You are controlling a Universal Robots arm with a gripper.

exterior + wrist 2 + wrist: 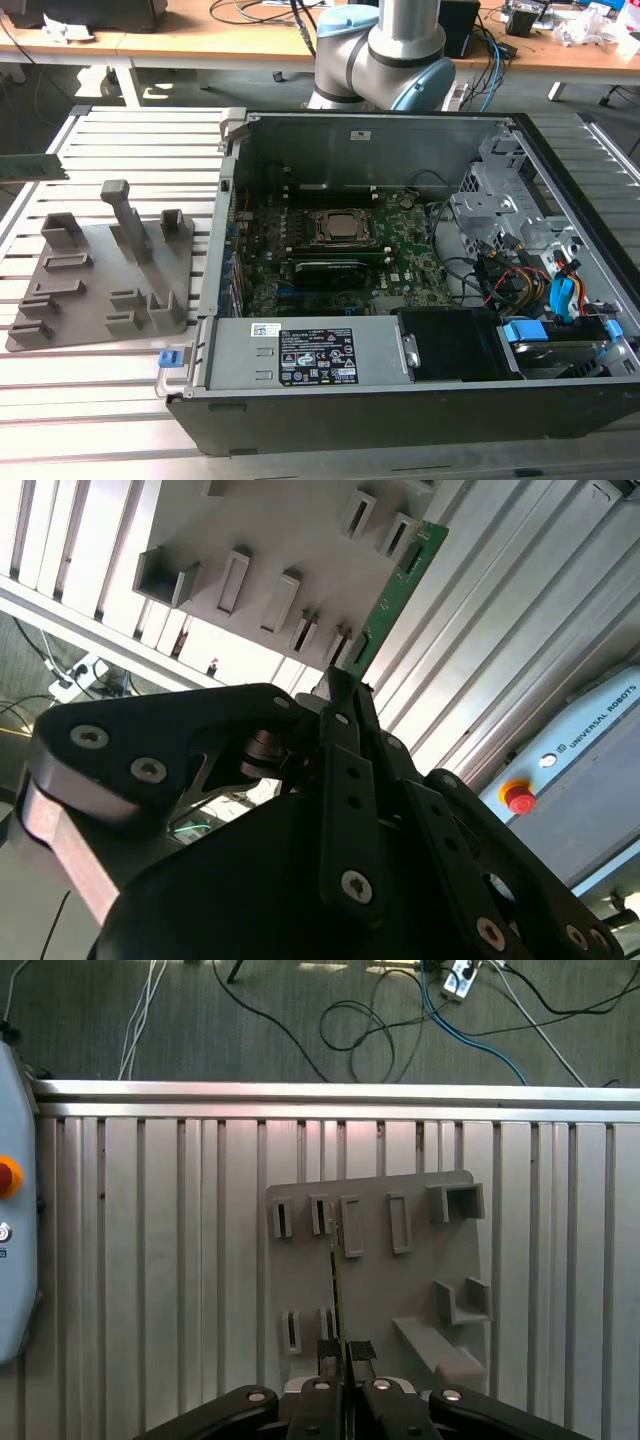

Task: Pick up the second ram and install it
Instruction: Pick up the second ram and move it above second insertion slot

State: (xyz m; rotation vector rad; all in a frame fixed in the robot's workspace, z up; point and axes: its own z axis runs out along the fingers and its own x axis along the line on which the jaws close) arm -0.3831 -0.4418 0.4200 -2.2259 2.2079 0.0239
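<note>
The second ram is a thin green stick, and my gripper is shut on one end of it. The ram's free end points out over the grey slotted tray. In the first wrist view the ram is seen edge-on, rising from the gripper above the tray, between two rows of slots and clear of them. At the exterior view's left edge a green stick hangs above the table, left of the tray; it looks like the same ram. The motherboard lies inside the open computer case.
The case's metal walls, a grey power supply, drive cages and cable bundles surround the motherboard. Upright posts stand on the tray. A pendant with a red button lies beside the slatted table. Cables run over the floor.
</note>
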